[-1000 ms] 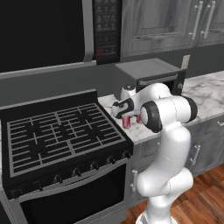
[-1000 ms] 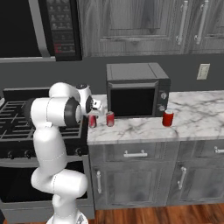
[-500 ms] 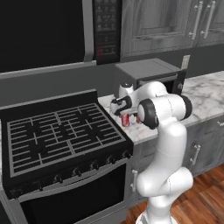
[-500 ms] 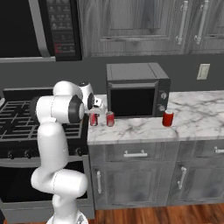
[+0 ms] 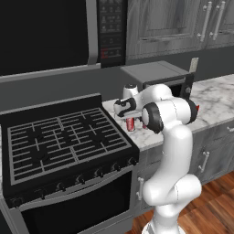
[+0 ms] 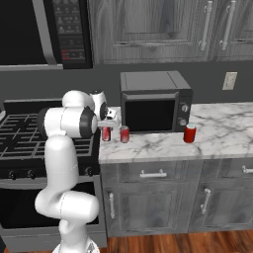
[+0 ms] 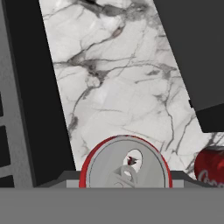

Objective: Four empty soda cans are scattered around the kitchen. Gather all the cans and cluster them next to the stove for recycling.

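Note:
One red soda can [image 7: 124,162] with a silver top stands upright on the marble counter, close to the edge of the black stove [image 5: 64,141]. My gripper [image 7: 124,177] comes down over it from above, shut on this can [image 5: 130,125], one finger at each side. The right base view has the held can [image 6: 106,135] under the gripper [image 6: 106,127], right beside the stove [image 6: 20,133]. A second can [image 6: 124,134] stands just to its right [image 7: 212,168]. A third can [image 6: 189,133] stands farther right, past the oven's front corner.
A dark boxy countertop oven [image 6: 153,101] sits at the back of the marble counter [image 6: 222,133], close behind the cans. A black microwave [image 6: 44,29] hangs over the stove. Grey cabinets run above and below. My white forearm reaches over the counter's left end.
The hand has edged slightly back toward the wall with the can still between its fingers. The other two cans have not moved.

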Controlling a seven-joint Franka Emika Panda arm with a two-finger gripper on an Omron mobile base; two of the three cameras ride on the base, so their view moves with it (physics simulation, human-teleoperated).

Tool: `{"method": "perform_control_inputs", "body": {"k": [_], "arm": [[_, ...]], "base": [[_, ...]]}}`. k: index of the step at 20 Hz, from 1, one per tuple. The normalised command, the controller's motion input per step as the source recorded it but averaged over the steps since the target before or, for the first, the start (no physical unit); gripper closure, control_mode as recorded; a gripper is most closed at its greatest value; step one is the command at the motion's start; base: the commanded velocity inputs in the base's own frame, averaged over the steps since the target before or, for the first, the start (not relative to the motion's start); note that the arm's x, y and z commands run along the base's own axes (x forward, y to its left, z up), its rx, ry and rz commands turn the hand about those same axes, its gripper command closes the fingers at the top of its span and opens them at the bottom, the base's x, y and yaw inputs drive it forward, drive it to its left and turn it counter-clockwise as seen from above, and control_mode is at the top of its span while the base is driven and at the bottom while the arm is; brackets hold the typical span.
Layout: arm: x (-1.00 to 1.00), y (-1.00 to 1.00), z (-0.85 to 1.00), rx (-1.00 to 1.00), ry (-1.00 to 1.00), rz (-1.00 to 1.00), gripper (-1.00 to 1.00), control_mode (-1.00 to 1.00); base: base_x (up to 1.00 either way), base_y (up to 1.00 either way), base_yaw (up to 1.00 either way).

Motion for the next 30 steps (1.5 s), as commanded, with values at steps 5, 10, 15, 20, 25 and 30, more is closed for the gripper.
{"method": "perform_control_inputs", "body": {"k": [5, 10, 15, 20, 25, 30], "arm": [[0.00, -0.02, -0.34, 0.00, 0.05, 0.00, 1.00, -1.00], [-0.01, -0.02, -0.37, 0.00, 0.07, 0.00, -1.00, -1.00], [-0.08, -0.04, -0.37, 0.00, 0.10, 0.00, -1.00, -1.00], [-0.08, -0.02, -0.38, 0.00, 0.12, -0.01, -1.00, -1.00], [-0.12, -0.02, -0.37, 0.00, 0.08, -0.02, -1.00, -1.00], [-0.16, -0.01, -0.35, 0.00, 0.03, -0.02, -1.00, -1.00]], "base": [[0.00, 0.00, 0.00], [0.00, 0.00, 0.00], [0.00, 0.00, 0.00], [0.00, 0.00, 0.00], [0.00, 0.00, 0.00], [0.00, 0.00, 0.00]]}}
